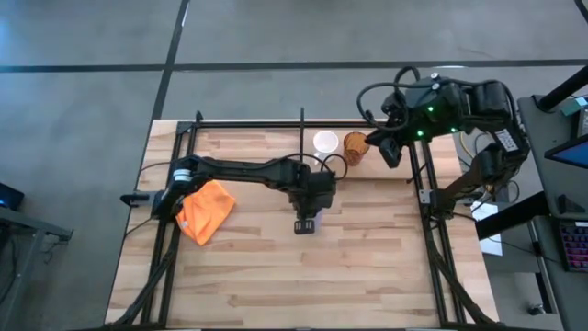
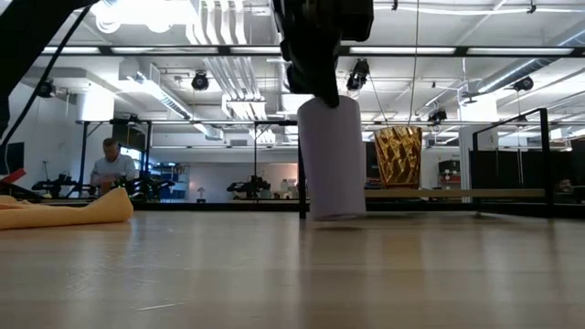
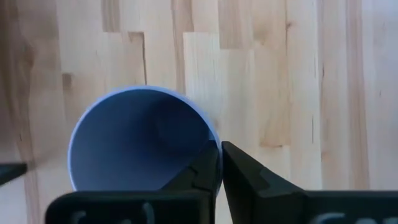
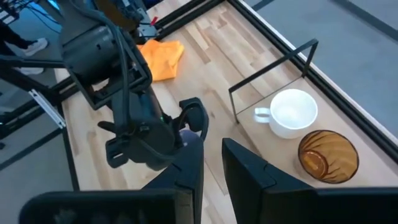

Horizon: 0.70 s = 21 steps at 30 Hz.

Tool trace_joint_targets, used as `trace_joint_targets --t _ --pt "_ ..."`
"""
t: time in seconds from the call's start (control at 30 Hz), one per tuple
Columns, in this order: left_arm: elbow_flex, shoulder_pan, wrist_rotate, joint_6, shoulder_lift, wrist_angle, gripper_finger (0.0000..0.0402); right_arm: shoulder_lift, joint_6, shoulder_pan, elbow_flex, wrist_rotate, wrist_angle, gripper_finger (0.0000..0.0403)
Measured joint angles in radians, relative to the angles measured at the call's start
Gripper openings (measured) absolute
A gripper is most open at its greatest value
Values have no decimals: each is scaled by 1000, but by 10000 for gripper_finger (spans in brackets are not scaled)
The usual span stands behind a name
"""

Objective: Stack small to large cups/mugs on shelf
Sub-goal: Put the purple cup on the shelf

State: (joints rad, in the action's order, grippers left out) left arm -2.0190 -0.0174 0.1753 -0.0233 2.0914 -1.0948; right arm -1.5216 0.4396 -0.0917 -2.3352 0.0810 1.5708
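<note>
Three cups total. White mug (image 1: 325,142) and amber cup (image 1: 356,147) sit side by side on the shelf (image 2: 457,193) at the table's back edge, a little right of the middle; both upright, mouths up, close together but whether they touch I cannot tell. Third one, the tumbler (image 2: 332,157), is held just above the table (image 1: 276,267), in front of the shelf and near the middle, upright.

Two arms. Left gripper (image 3: 219,167) is over the tumbler, fingers clamped on its rim: one finger inside the mouth, the other outside the wall. From table height the tumbler's base looks to be just off the tabletop.

Right gripper (image 1: 390,147) hangs above the table's back part, right of the middle, just beside the amber cup, holding nothing. Its fingers (image 4: 255,174) stand slightly apart, a narrow gap between them.

One orange cloth (image 1: 207,210) lies crumpled on the table's left side, well apart from the cups.

One person (image 2: 111,167) in the room behind, far off.
</note>
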Motion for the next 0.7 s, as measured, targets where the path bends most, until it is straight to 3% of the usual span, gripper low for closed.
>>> trace_joint_targets --t 0.37,0.57,0.7 --pt "26 -3 0 29 9 12 57 -40 -47 0 1 1 0 54" --pt "-2 -3 0 28 6 -7 64 -51 -47 18 7 -10 0 54" --pt "-44 -3 0 3 -8 -59 64 -51 -43 53 13 -85 0 54"
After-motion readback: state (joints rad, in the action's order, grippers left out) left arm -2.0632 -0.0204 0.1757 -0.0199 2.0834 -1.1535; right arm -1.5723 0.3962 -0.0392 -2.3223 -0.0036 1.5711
